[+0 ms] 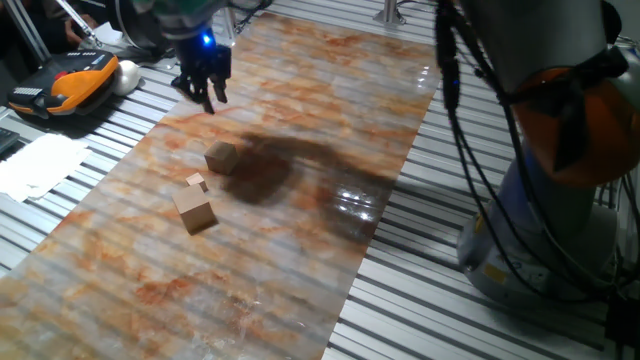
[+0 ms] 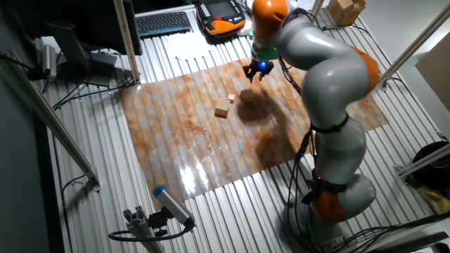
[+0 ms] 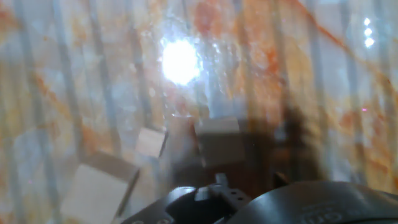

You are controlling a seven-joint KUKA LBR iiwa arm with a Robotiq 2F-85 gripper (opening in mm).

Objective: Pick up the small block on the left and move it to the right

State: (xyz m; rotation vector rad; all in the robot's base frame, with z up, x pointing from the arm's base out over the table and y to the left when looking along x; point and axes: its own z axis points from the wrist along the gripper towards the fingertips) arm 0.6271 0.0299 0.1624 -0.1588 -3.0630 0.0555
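Gripper [image 1: 207,88] hovers above the mat, nothing between its slightly parted fingers; the small block [image 1: 222,158] sits nearer, apart from it.

A worktop [image 2: 211,225] of ribbed aluminium profiles carries a glossy marble-patterned sheet [image 1: 300,250] that reflects bright light. Behind it lie a keyboard [image 2: 164,23], an orange-black teach pendant [image 1: 62,82] and white papers [image 1: 35,165]. A cardboard box [image 2: 346,10] stands far back.

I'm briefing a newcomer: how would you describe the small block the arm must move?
On the marbled orange mat, three tan wooden cubes sit in a loose cluster. The small block is the one between the other two, the smallest of the three.
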